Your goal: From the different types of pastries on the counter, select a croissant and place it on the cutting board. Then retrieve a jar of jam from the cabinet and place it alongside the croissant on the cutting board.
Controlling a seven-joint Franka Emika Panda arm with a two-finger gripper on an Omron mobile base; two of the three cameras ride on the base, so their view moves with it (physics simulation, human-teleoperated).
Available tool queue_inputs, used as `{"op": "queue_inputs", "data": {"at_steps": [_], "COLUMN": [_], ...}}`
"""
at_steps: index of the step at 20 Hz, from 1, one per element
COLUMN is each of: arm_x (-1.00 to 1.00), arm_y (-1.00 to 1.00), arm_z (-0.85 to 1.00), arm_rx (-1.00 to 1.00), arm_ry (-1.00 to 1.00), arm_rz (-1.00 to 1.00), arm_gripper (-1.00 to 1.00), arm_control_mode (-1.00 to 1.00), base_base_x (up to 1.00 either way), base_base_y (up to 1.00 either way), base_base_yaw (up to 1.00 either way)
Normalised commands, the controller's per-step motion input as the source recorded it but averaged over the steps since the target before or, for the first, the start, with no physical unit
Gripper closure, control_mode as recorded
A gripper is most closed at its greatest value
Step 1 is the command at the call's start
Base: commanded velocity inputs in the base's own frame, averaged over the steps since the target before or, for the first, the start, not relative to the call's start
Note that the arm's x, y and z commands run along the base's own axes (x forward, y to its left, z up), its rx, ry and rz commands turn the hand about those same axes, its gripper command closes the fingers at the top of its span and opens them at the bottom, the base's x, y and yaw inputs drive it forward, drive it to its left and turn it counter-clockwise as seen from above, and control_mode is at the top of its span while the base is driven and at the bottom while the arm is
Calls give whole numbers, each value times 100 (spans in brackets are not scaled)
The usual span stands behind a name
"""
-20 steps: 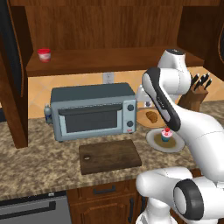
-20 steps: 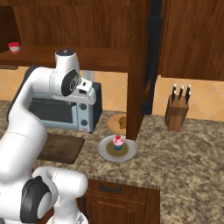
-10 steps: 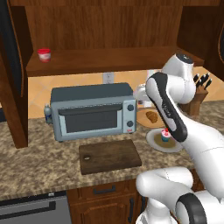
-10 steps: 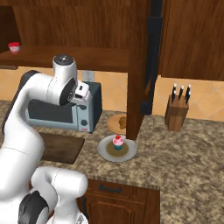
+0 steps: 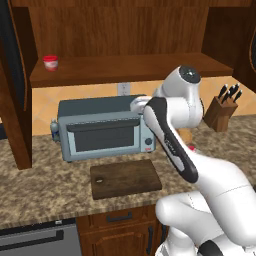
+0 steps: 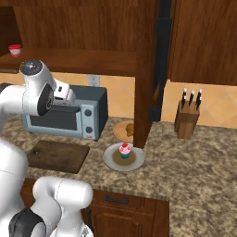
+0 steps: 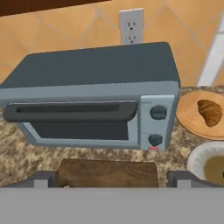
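Observation:
The croissant (image 7: 210,112) lies on a tan plate (image 7: 192,124) to the right of the toaster oven; a cabinet post partly hides the croissant (image 6: 130,129) in the right base view. The pink-frosted cupcake (image 6: 124,150) stands on a grey plate (image 6: 114,163). The dark cutting board (image 5: 125,178) (image 6: 58,156) (image 7: 107,173) lies bare in front of the oven. The red jar of jam (image 5: 50,62) (image 6: 15,50) stands on the cabinet shelf (image 5: 125,67). My gripper (image 5: 137,105) (image 6: 65,95) (image 7: 113,179) hovers in front of the oven, open and holding nothing, its fingertips (image 7: 41,178) set wide apart.
A grey-blue toaster oven (image 5: 100,132) (image 7: 92,87) sits at the back of the granite counter (image 5: 40,195). A knife block (image 5: 220,110) (image 6: 187,120) stands at the right. A vertical cabinet post (image 6: 146,69) rises beside the plates. A wall outlet (image 7: 131,26) is behind the oven.
The arm has swung left, from above the plates of pastries to in front of the toaster oven. Nothing on the counter or shelf has moved.

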Motion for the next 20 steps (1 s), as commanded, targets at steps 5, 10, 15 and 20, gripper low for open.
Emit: {"op": "queue_inputs", "data": {"at_steps": [5,10,15,20], "arm_x": [21,-7,-4,-6], "arm_y": [42,28,34,57], "arm_z": [99,28,43,35], "arm_rx": [0,0,0,0], "arm_ry": [-5,0,-21,-11], "arm_rz": [0,2,0,2], "arm_gripper": [-100,-100,-100,-100], "arm_control_mode": [-100,-100,-100,-100], "base_base_x": [0,0,0,0], "base_base_y": [0,0,0,0], "base_base_yaw": [0,0,0,0]}}
